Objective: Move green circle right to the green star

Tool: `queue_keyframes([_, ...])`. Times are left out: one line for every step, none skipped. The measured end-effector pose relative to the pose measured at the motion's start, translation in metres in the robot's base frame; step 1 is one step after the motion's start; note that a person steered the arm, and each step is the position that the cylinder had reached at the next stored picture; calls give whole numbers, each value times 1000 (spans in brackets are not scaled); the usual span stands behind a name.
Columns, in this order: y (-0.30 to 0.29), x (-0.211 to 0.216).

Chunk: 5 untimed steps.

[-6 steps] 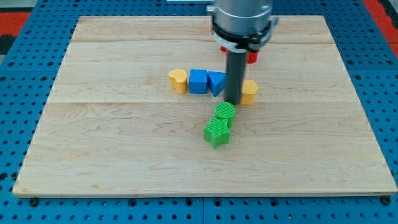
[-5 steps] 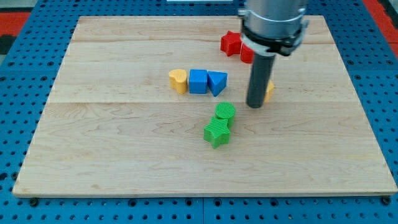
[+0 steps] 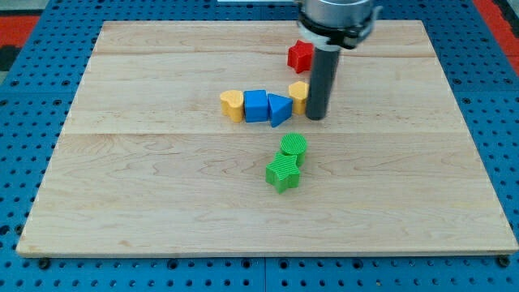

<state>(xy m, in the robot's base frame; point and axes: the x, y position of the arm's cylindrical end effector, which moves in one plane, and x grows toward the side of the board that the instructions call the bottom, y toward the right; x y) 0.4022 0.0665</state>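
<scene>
My tip (image 3: 315, 117) (a bare rod, no claw showing) sits above-right of green circle (image 3: 294, 146), which touches green star (image 3: 283, 172).

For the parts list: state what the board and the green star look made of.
Board: pale wood, apparently unvarnished; visible grain and plank seams. Green star: likely plastic, possibly 3D-printed; evenly coloured, with fine ridges across its top. Neither material is certain from looks alone.

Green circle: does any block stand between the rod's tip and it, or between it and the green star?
Nothing visible does. My tip sits toward the view's top from the green circle, beside a yellow block, with bare board between. The green circle already touches the green star.
</scene>
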Motion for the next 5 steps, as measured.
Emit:
queue_keyframes([0, -31])
queue_keyframes([29, -37])
queue_keyframes([9, -72])
queue_keyframes([-66, -114])
queue_keyframes([-62, -115])
